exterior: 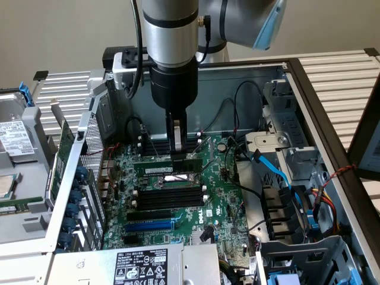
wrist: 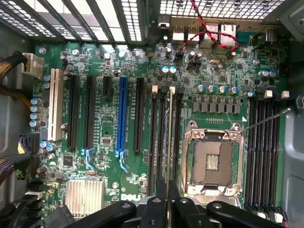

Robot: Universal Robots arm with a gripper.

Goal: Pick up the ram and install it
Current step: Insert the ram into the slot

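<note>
The ram is a thin green stick with a white label, held level over the motherboard inside the open computer case. My gripper comes straight down from the arm and is shut on the stick's middle. In the wrist view the ram shows edge-on as a thin pale line, running away from my gripper along the black slots beside the CPU socket. I cannot tell whether its lower edge rests in a slot or hangs just above one.
More black slots and the blue expansion slot lie on the near side of the ram. A blue cable and drive bays stand at the exterior view's right. The case wall rises at its left. A silver heatsink sits on the board.
</note>
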